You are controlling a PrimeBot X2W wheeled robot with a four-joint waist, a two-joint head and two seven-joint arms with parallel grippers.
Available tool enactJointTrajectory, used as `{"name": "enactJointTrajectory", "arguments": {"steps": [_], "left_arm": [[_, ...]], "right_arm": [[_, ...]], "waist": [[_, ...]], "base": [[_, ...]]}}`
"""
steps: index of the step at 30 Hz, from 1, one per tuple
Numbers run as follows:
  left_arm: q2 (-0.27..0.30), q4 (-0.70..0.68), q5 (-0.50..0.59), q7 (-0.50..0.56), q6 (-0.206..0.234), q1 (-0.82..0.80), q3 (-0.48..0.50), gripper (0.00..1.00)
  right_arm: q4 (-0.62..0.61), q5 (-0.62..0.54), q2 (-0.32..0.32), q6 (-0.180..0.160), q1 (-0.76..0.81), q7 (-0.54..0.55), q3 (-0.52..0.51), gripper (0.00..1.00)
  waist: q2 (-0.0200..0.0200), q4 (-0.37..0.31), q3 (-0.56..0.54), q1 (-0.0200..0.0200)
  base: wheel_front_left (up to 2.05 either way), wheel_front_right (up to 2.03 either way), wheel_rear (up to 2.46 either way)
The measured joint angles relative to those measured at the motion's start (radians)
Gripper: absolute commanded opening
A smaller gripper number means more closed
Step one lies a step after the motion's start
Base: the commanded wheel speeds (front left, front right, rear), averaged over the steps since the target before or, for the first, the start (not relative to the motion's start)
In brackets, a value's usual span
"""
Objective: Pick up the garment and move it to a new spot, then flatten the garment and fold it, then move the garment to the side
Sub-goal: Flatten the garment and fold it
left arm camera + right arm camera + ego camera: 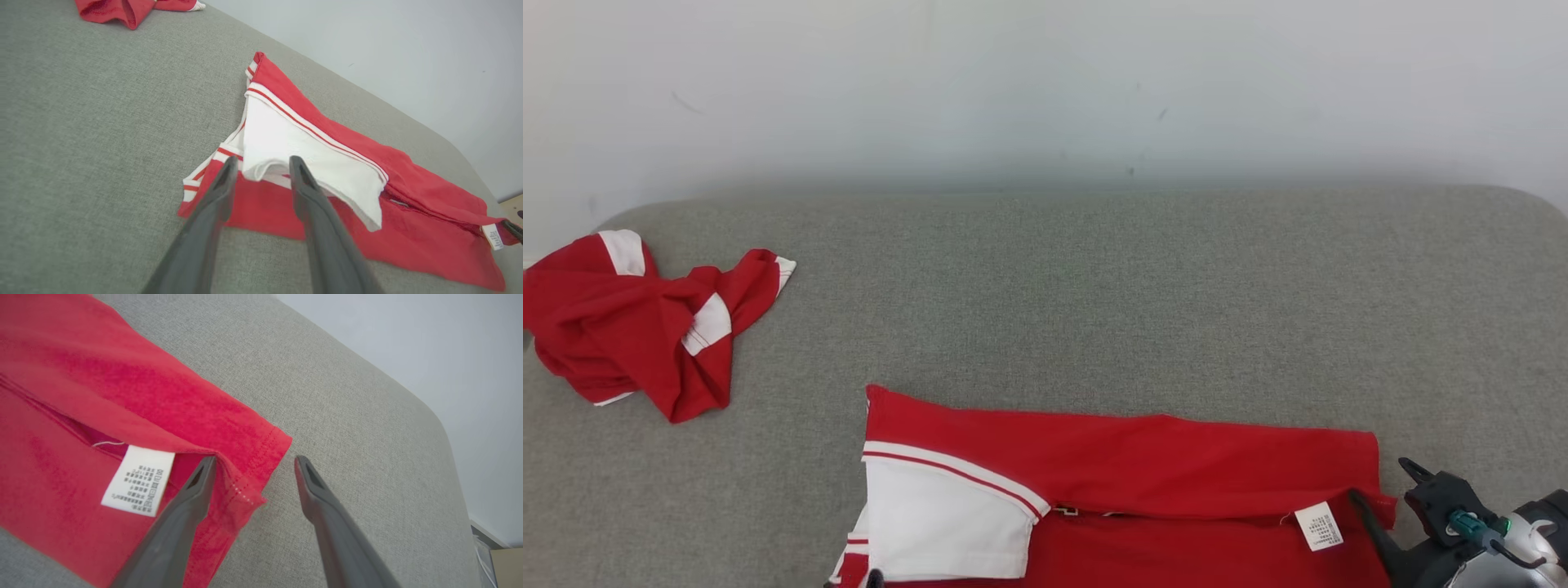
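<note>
- Garment [1160,465]: red knit fabric with a white panel [302,151] and striped trim. It lies doubled over as a long band on the grey woven padded surface [1094,310], at the edge nearest the robot.
- Long axis: the band runs from one end effector to the other, with the left gripper [263,163] at the white-panel end and the right gripper [254,461] at the end carrying the white printed care label [139,479].
- Left gripper state: fingers apart and clamped on nothing. The rolled edge of the white panel sits directly ahead between the two fingertips, and the rest of the garment extends away to that gripper's right.
- Right gripper state: fingers apart and clamped on nothing. One fingertip lies over the red stitched hem corner [261,453]; the other lies over bare grey surface just beside it. The garment extends away to that gripper's left.
- Governing relation: each arm is at its own end of the band, so neither is nearer overall. The next fold or lift will probably need both ends taken together, in line with the long axis.
- Non-task item: a crumpled red-and-white garment [637,335] lies well apart, ahead of and beyond the left gripper.
</note>
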Motion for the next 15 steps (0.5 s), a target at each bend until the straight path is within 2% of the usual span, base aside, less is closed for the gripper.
{"name": "enactJointTrajectory", "arguments": {"steps": [3,9,15], "left_arm": [[0.002,0.005,-0.003,0.014,0.000,0.016,0.000,1.00],[0.017,0.006,-0.003,0.021,0.005,0.017,0.023,1.00],[0.080,-0.025,0.029,-0.001,0.019,-0.035,0.083,1.00]], "right_arm": [[-0.013,0.006,0.000,-0.003,0.002,0.000,-0.007,1.00],[-0.055,0.017,0.007,-0.032,0.027,-0.001,-0.026,1.00],[-0.120,0.065,0.057,-0.077,0.039,-0.038,-0.073,1.00]], "waist": [[0.0000,0.001,-0.009,0.0000],[0.0000,0.003,-0.041,0.0000],[-0.0001,0.001,-0.077,0.0000]], "base": [[0.00,0.00,0.00],[0.00,0.00,0.00],[0.00,0.00,0.00]]}}
